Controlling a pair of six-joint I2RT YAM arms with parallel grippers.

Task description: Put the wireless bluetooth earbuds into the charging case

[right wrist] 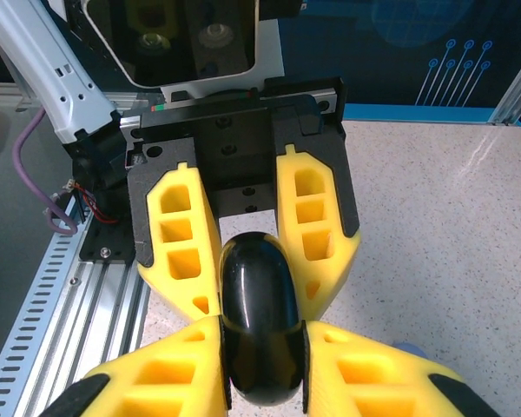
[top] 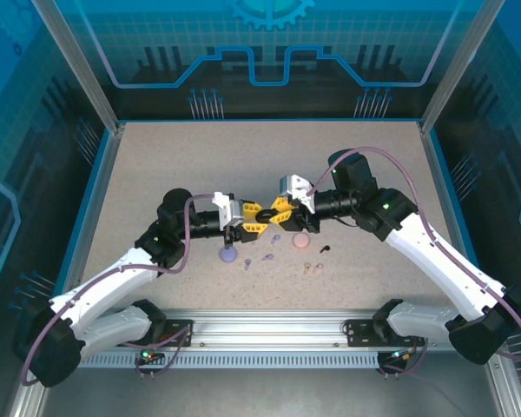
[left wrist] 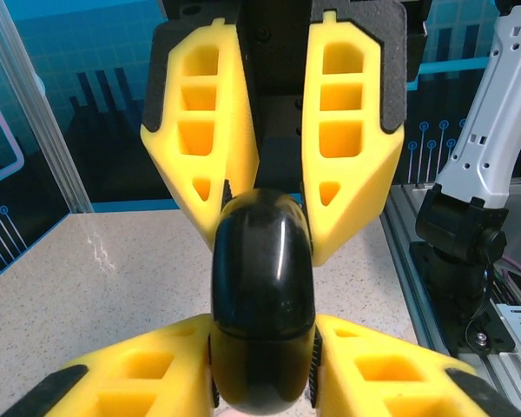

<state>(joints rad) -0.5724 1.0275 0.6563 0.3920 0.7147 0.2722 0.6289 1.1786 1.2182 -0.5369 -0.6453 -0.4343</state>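
from above, your left claw [top: 255, 222] and right claw [top: 276, 211] meet nose to nose over the middle of the table [top: 156, 174]. both are clenched on one black case [top: 266, 218] held between them. just nearside of the left claw a round lavender case [top: 228, 254] lies on the table, and nearside of the right claw a round pink case [top: 301, 241]. you cannot tell from here whether either holds anything. the earbuds lie loose around them. one lavender bud [top: 276, 238] sits between the two cases and two more [top: 246, 263] [top: 267, 257] lie just nearside of that. a black bud [top: 323, 250] is just right of the pink case. what look like two pink buds [top: 310, 268] lie close together, nearest the arm bases. none of them is in a case.

on the left wrist, your own yellow fingers [left wrist: 156, 373] come in from the bottom and grip the glossy black case [left wrist: 262, 295] on both sides. the right claw's fingers [left wrist: 347, 130] come down from the top and pinch its far end. the case is seen edge-on, so its inside is hidden. the right arm [left wrist: 491, 122] stands at the right, by the rail.

on the right wrist, your own fingers [right wrist: 156, 382] clamp the black case [right wrist: 259, 321] from below. the left claw's fingers [right wrist: 182, 234] hold its far end. a purple cable [right wrist: 22, 161] and the rail [right wrist: 61, 304] sit at the left.
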